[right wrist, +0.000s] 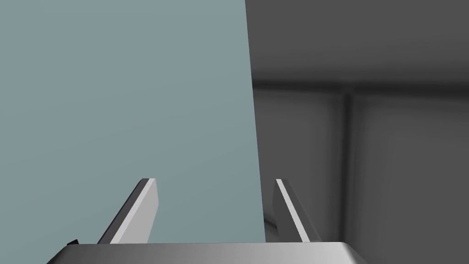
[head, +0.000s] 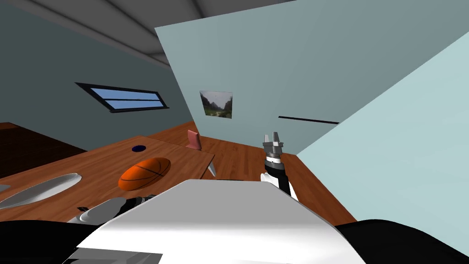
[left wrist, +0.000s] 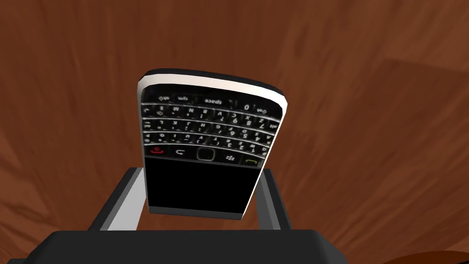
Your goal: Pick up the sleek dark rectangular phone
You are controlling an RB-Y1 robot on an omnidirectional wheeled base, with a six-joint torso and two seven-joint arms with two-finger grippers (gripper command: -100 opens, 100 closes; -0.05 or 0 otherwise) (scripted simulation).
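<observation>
Fingertips of left gripper press both long sides of the phone, clamped on its screen end. The keypad end juts out past the tips. The phone has a black face and a pale rim along its far edge. Brown wood table lies behind it on every side; cannot tell whether the phone touches the wood.

Head view: left forearm sits low over the table's near edge. An orange basketball rests just beyond it. A small dark blue disc lies nearer the far edge, and a pale grey oblong object lies off to the left. The table's right corner ends at a grey leg, with a pink chair past it. Bare wood floor runs from that corner to the wall.

Right gripper is raised over that floor, fingers spread with nothing between them, well apart from the table.
</observation>
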